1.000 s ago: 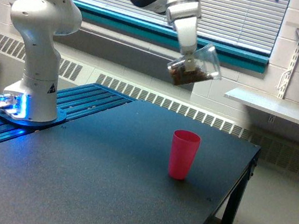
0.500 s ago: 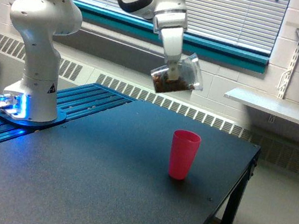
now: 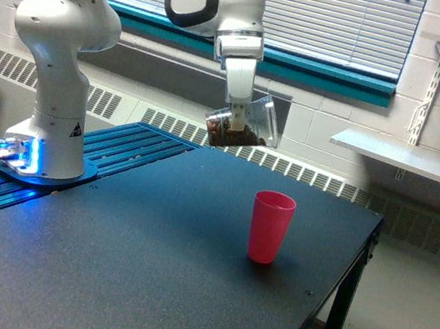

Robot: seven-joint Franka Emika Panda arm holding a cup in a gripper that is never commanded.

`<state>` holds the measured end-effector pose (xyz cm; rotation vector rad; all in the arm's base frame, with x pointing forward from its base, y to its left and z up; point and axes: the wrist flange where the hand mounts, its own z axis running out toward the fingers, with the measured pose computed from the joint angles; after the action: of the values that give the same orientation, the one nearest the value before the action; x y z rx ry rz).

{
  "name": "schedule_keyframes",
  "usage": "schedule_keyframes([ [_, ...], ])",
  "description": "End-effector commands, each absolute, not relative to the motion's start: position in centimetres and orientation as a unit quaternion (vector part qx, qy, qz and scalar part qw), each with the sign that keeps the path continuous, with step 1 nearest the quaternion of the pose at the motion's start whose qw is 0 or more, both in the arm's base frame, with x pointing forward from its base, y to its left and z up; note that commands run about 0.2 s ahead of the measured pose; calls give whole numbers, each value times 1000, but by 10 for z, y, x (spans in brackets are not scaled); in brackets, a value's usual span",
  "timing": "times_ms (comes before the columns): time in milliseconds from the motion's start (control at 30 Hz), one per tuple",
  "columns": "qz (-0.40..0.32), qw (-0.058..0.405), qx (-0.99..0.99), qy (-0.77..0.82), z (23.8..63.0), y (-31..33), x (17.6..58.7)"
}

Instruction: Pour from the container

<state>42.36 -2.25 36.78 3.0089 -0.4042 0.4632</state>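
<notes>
Dark speckled tabletop: sole obstacle, an upright opaque pink plastic cup near its right edge; remaining surface unobstructed.

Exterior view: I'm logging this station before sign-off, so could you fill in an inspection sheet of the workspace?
Surface: dark table, bare apart from the cup.
Job's things: clear container with brown granules, held tilted in the air; pink cup upright on the table, to the exterior view's right of it.
Clutter: nothing seen.
Grippers: claw shut on the container.
Cables: dark leads at the arm's lit base.
Surroundings: window blinds, wall shelf, radiator grille.
</notes>
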Motion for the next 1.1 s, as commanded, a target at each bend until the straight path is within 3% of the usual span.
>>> schedule_keyframes([
  [33,145,44,979,-134,366,-16,424],
  [1100,109,92,980,-141,341,16,446],
])
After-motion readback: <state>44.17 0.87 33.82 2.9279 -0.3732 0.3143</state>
